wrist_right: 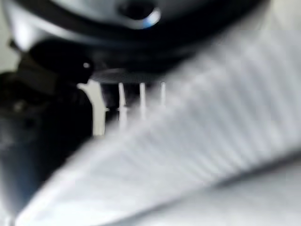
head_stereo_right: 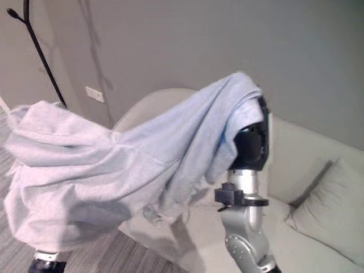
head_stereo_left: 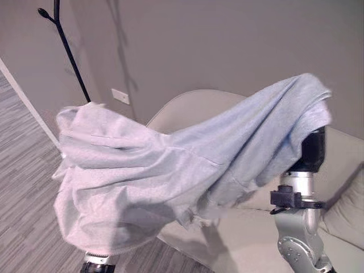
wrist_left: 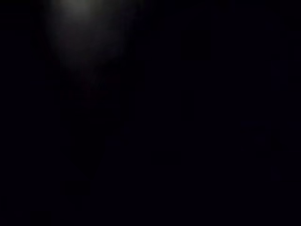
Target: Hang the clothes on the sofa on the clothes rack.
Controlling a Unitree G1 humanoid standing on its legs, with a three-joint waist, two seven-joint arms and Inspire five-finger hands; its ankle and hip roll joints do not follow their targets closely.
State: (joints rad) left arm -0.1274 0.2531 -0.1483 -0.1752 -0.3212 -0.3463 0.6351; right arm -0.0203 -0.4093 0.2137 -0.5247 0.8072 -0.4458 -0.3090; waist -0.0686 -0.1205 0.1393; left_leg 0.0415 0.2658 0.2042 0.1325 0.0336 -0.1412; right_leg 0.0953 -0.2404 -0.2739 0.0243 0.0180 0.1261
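Observation:
A light grey-blue garment (head_stereo_left: pixel 142 176) hangs spread across both my raised arms, well above the sofa (head_stereo_left: pixel 193 108). Its left part bulges over my left hand, which is wholly covered by the cloth. The garment's right end is draped over the top of my right hand (head_stereo_right: pixel 253 142), whose dark back shows below the cloth's edge. The same cloth (wrist_right: pixel 211 141) lies close across the right wrist view. The black clothes rack (head_stereo_left: pixel 68 51) stands at the upper left, behind the garment, with a knobbed branch (head_stereo_left: pixel 43 12) near its top.
The pale sofa runs from the middle to the right, with a cushion (head_stereo_right: pixel 330 210) at its right end. A grey wall (head_stereo_left: pixel 227 45) with a white outlet (head_stereo_left: pixel 120 96) is behind. Striped grey flooring (head_stereo_left: pixel 23 170) lies on the left.

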